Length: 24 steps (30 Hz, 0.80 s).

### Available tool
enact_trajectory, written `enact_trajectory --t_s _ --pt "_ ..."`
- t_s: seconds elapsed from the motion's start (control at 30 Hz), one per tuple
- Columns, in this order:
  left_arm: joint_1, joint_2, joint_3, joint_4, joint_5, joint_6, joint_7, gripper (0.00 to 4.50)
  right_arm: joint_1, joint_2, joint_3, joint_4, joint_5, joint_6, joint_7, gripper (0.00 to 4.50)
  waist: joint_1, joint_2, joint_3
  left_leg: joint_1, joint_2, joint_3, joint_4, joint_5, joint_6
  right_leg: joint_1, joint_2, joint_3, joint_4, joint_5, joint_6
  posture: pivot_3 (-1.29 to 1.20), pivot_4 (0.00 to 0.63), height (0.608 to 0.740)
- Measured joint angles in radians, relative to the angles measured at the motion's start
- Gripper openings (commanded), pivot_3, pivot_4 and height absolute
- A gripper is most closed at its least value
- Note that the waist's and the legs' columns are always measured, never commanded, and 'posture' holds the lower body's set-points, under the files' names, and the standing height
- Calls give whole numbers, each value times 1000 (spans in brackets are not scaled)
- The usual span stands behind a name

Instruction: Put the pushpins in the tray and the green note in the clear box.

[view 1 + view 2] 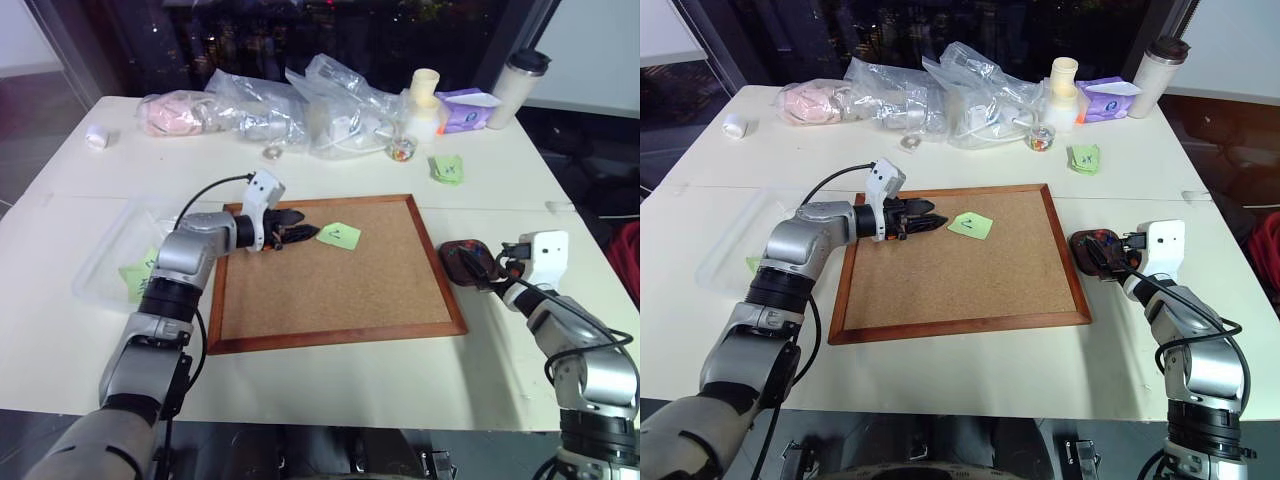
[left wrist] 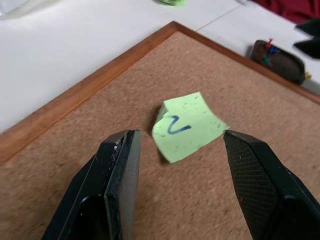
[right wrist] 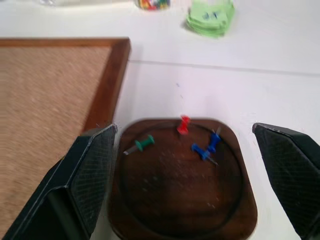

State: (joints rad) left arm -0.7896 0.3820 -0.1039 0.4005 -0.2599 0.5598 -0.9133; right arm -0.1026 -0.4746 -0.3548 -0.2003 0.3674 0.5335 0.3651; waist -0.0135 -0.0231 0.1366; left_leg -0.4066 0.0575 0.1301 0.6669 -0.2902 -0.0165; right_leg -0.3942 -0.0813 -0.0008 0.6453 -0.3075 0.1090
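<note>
I see a white table (image 1: 330, 385), made of two tops butted along a seam, with dark glass panels behind it and dim floor at the sides. A wood-framed cork board (image 1: 330, 285) lies mid-table. The green note (image 2: 187, 126) sits on the cork near the board's far edge, one corner lifted, with a single blue squiggle on it that reads as a 2. My left gripper (image 1: 300, 235) hovers low over the board just beside the note, fingers (image 2: 122, 170) apart and either side of it in the wrist view, not touching it. The clear box (image 1: 110, 255) rests on the table left of the board, a pale green slip inside. The tray (image 3: 182, 177) sits right of the board, off its frame, holding the pushpins (image 3: 200, 142): one red, one green, two blue. My right gripper (image 1: 490, 268) stands at the tray, jaws spread wide to both sides of it, gripping nothing. Along the far edge: clear bags (image 1: 300, 105), a green pad (image 1: 448, 168) with dark marks too small to read, a purple packet (image 1: 466, 108), a tumbler (image 1: 518, 88).
</note>
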Motion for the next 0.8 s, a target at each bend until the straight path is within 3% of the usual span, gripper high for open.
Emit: enact_trajectory --t_s 0.3,0.57,0.8 --pt "2 93 -42 53 76 -130 -80 2960 -164 -11 242 -96 62 69 159 4457 3 0 0 -1 0 0 1 0 1 0 0 0 1 0 0 0 150 737" --pt "74 165 -60 -28 75 -157 -202 2960 -463 75 463 430 -89 -131 320 4457 -8 0 0 -1 1 1 1 0 1 -2 1 0 2 0 0 0 150 737" --pt "123 210 -48 -136 72 -128 -207 2960 -730 174 503 910 -200 -372 411 4457 -7 1 0 -1 2 2 1 0 1 -1 0 0 3 0 0 0 150 737"
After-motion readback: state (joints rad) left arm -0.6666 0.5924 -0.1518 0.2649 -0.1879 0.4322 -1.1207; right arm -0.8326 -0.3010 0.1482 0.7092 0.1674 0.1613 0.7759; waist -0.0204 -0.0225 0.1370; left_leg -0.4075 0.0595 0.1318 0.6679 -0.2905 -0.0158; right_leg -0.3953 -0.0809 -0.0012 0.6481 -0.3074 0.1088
